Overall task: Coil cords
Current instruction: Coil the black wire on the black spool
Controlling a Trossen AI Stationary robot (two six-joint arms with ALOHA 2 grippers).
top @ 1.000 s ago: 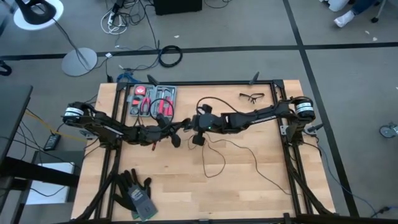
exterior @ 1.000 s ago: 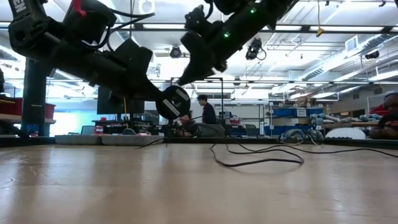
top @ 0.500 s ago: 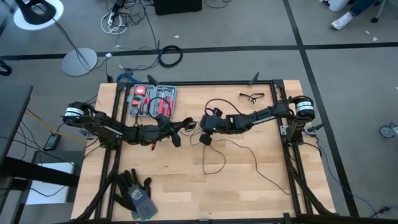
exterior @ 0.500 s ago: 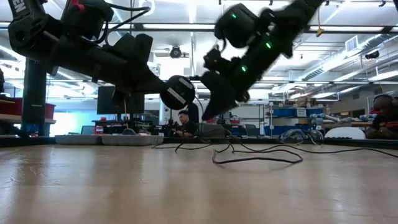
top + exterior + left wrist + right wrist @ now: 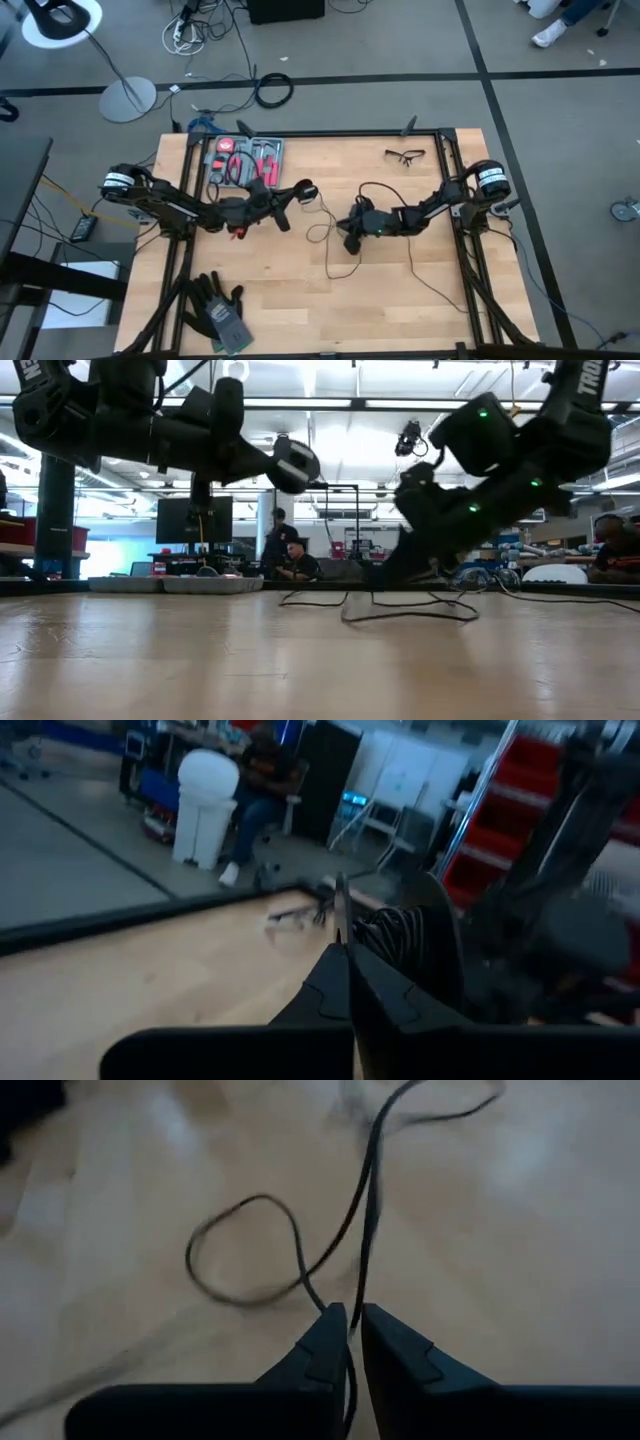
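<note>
**High view: both arms near the middle of the counter, thin cord between them**

High view shows the wooden counter (image 5: 300, 300) with the left gripper (image 5: 300, 190) reaching in from the left side toward the centre, raised above the surface. Its fingers (image 5: 345, 990) are pressed together in the left wrist view, and the round black puck (image 5: 297, 463) sits right at their tips, lifted clear of the counter in the low view. Whether the fingers pinch the puck itself or the cord just beside it cannot be told.

The thin black cord (image 5: 345, 262) runs from the puck end across the middle of the counter in loose loops, then trails toward the near right corner. In the low view the loops lie flat on the wood between the two arms.

The right gripper (image 5: 351, 240) is low over the counter, right of centre, tilted down toward the cord. In the right wrist view its fingers (image 5: 325, 1342) stand only a narrow gap apart, with a strand of the cord passing between them; a firm grip on it cannot be made out.

Elsewhere on the counter: a tool tray (image 5: 245, 160) with red-handled tools at the far left, safety glasses (image 5: 405, 155) at the far right, and dark gloves (image 5: 217, 308) at the near left corner. People (image 5: 285, 557) sit in the room beyond.
</note>
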